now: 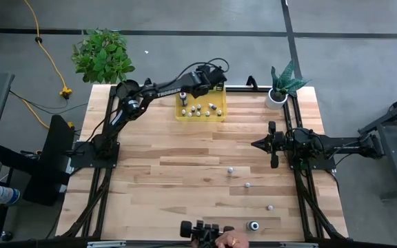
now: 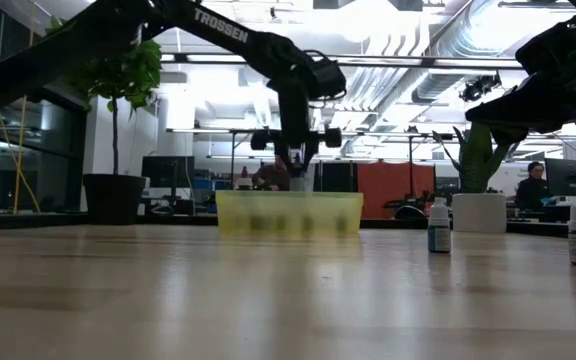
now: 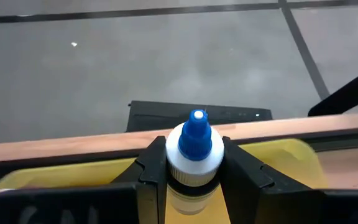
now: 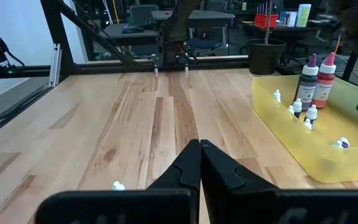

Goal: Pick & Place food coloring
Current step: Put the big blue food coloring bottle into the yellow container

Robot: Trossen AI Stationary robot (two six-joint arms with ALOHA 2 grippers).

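Over the yellow bin at about twelve o'clock on the table, my left gripper pinches one food coloring bottle by the neck just under its blue-tipped cap, fingers narrowed on either side of it. I judge the grip is taken high so the bottle hangs upright and can go straight down among the others without tipping. The low view shows the gripper poised just above the bin's far rim, so the bottle looks carried rather than set down, and release is not yet made. Inside the bin stand several small pale bottles and two taller ones, one dark, one pink, grouped toward one end, which leaves open floor for this one. Four loose bottles wait scattered on the table between four and six o'clock, well apart from the bin; my guess is they are next. My right gripper rests at three o'clock with its fingers pressed together, holding nothing, parked clear of the left arm's path. A white plant pot sits at the table's one o'clock corner, and a person's hand shows at the six o'clock edge.
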